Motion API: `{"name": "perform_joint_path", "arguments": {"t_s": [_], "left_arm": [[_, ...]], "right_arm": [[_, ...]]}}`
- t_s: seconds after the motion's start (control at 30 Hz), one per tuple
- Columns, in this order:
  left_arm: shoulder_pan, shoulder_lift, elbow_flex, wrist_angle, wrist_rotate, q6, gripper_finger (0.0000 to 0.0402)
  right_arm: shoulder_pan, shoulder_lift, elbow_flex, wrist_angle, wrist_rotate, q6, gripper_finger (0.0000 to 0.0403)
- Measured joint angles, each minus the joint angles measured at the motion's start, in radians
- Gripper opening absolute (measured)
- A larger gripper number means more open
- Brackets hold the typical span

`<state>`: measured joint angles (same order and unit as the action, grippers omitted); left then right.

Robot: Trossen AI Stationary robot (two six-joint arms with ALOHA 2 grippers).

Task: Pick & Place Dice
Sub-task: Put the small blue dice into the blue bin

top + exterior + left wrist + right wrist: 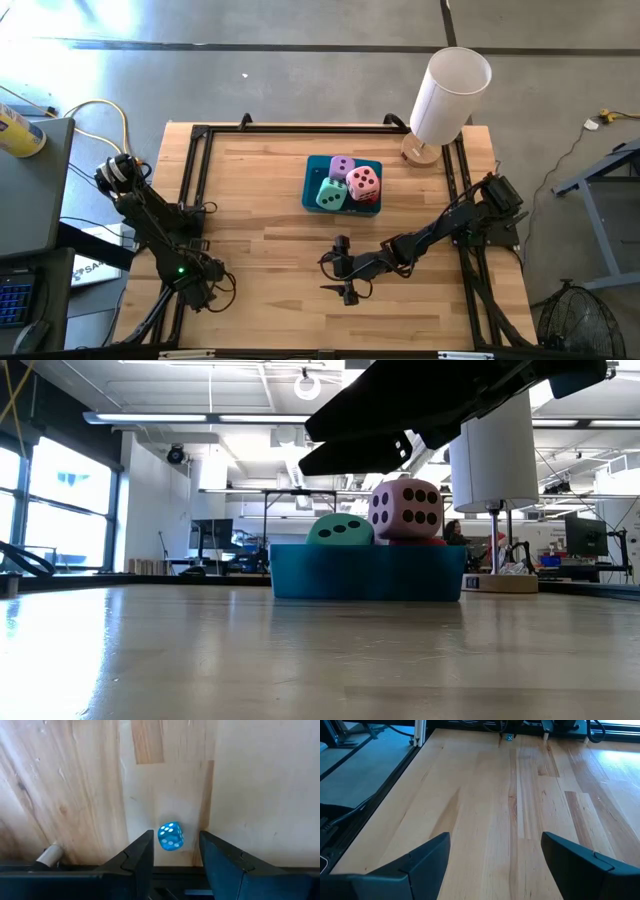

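Item: dice, 4 listed, 3 in plain view, all in the teal tray (310, 190) at mid-table. Lilac die (342, 167) at the tray's far side; mint green die (331, 195) at the near side; pink die (363, 181) sits highest, on a partly hidden red die (370, 198).

Handling, as judged: light, soft and compressible, unlikely to break or slip. Take across 2 opposite flat faces with a gentle squeeze; the pink die offers the freest faces.

Extra: 1 small blue die (170, 836) lies on the bare wood between the fingers of the left gripper (175, 857), untouched.

Left gripper: near-left table corner, jaws partly parted, empty. Right gripper (346, 268): in front of the tray, jaws wide apart, empty.
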<state>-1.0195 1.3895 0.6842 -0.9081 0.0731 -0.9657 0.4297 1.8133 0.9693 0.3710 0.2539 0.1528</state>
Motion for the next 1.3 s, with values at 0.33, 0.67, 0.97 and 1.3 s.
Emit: {"name": "perform_joint_path", "arguments": {"t_s": [0.33, 0.67, 0.97, 1.3], "left_arm": [[0.000, 0.000, -0.001, -0.008, 0.000, 0.008, 0.0141], [0.000, 0.084, 0.003, -0.010, 0.010, 0.075, 0.0090], [0.000, 0.113, 0.003, -0.012, 0.011, 0.106, 0.0065], [0.040, 0.118, 0.056, -0.052, -0.007, 0.128, 0.0049]], "right_arm": [[0.000, 0.000, 0.000, 0.000, 0.000, 0.000, 0.0305], [0.000, 0.000, 0.000, 0.000, 0.001, 0.000, 0.0305], [0.000, 0.000, 0.000, -0.001, 0.001, 0.000, 0.0305], [-0.006, 0.000, 0.000, -0.001, 0.001, 0.000, 0.0305]]}}
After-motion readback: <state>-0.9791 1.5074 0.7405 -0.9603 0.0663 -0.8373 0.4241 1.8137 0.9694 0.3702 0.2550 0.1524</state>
